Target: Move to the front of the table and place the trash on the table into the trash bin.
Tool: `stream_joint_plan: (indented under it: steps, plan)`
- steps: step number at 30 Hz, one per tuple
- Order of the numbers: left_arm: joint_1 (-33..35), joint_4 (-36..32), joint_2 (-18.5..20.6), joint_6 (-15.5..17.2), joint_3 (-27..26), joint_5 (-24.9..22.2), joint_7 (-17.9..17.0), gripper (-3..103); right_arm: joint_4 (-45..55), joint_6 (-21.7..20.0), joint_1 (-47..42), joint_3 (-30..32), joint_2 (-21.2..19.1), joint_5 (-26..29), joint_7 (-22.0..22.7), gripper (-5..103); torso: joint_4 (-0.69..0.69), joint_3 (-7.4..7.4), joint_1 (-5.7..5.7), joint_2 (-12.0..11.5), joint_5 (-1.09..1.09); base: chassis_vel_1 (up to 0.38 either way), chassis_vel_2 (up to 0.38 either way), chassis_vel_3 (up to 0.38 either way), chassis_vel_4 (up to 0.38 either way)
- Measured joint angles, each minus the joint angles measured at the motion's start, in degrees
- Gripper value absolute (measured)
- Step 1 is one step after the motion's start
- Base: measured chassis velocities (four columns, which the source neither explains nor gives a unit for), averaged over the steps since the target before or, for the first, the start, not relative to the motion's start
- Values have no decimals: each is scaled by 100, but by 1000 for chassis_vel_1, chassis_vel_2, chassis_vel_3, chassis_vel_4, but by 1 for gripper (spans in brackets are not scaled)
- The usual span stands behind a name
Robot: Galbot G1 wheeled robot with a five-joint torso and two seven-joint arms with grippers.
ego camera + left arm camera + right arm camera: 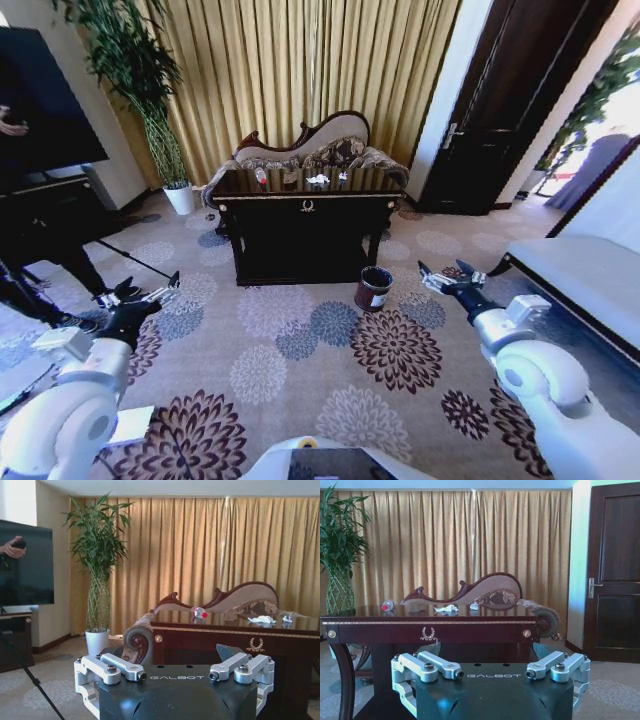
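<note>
- The trash lies on the dark glossy table [306,215], which you see straight ahead across a flower-patterned carpet [300,350], with gold curtains [300,70] and a carved sofa [325,140] behind it.
- You can count one plastic bottle [261,176] with a red cap lying on its side toward the tabletop's left end, and two white crumpled wads [318,180] near the middle. A tan box piece is too small for you to make out.
- One trash bin [373,288] stands on the carpet just beside the table's right front leg, a pale label on its side; its print is unreadable.
- A gold emblem marks the table's front drawer.
- Your left gripper [148,294] is held up above table height at the left, fingers spread, holding nothing.
- Your right gripper [445,277] is held up at the right, near the bin, fingers spread too.
- "GALBOT" reads on each gripper body in the wrist views.
- A potted bamboo [150,100] stands left of the sofa; a dark door [510,100] is on the right.
</note>
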Motion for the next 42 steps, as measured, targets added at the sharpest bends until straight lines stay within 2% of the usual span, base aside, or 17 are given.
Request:
stream_joint_plan:
  steps: [19, 25, 35, 39, 40, 42]
  plan:
    - [23, -25, -66, -34, 17, 94, -14, 100, -36, 102, -47, -1, 133, -252, -15, 100, 0, 0, 0, 0, 0, 0, 0, 0, 0]
    - [27, -35, -66, 81, 10, 80, -244, 100, -9, 103, -47, -2, 143, -252, -16, 100, 0, 0, 0, 0, 0, 0, 0, 0, 0]
    - [48, 6, -93, 101, -34, 79, -293, 100, -6, 104, -58, 9, 138, -247, -17, 100, 0, 0, 0, 0, 0, 0, 0, 0, 0]
    - [54, 34, -74, 97, -130, 59, -95, 100, -27, 105, -51, 12, 137, -248, -21, 100, 0, 0, 0, 0, 0, 0, 0, 0, 0]
    - [45, 124, -55, 31, -216, 53, 110, 100, -82, 118, -51, 28, 128, -273, -26, 100, 0, 0, 0, 0, 0, 0, 0, 0, 0]
    - [33, 198, -36, -31, -281, 53, 219, 100, -115, 138, -59, 51, 118, -285, -31, 100, 0, 0, 0, 0, 0, 0, 0, 0, 0]
